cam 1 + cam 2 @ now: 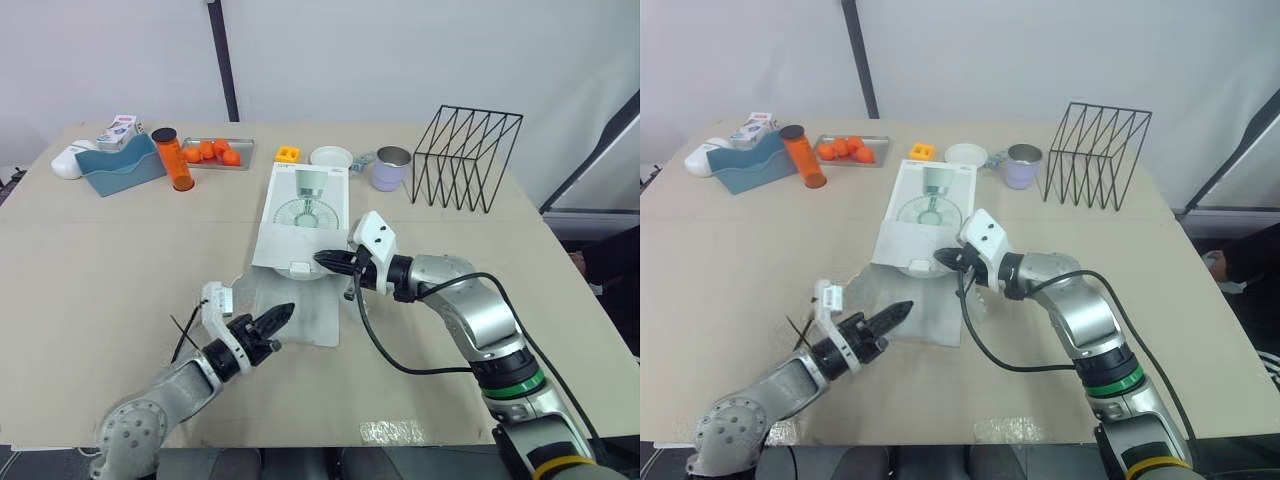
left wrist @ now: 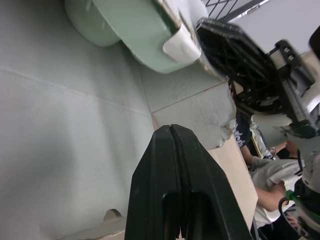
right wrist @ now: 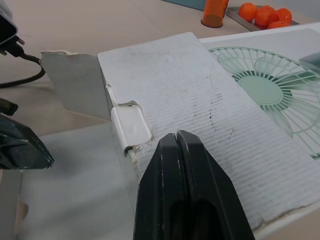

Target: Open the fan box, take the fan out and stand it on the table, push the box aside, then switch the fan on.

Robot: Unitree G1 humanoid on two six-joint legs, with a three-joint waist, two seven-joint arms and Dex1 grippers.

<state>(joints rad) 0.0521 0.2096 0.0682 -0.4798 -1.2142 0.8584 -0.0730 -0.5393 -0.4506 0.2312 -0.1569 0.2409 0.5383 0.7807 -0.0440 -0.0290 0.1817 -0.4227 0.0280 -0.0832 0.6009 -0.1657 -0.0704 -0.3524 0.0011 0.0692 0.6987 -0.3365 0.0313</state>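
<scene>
Box (image 1: 305, 210) is lying on the table (image 1: 100, 270) with its near flap (image 1: 300, 325) folded open, fan (image 2: 130, 30) sitting just inside (not out yet), right gripper (image 1: 322, 260) at that mouth and left gripper (image 1: 285, 313) over the flap both hovering pinched together, empty.

Tabletop count: more than nine kinds of thing, nearly all singles.
One fan box (image 1: 300, 215) is lying at the centre of the frame. Across the upper part are sitting one wire rack (image 1: 467, 158), one lilac cup (image 1: 391, 168), one white dish (image 1: 331, 156), one yellow block (image 1: 288, 153), one metal tray (image 1: 245, 150) holding four oranges (image 1: 206, 149), one orange bottle (image 1: 172, 160) and one blue bin (image 1: 120, 168).
</scene>
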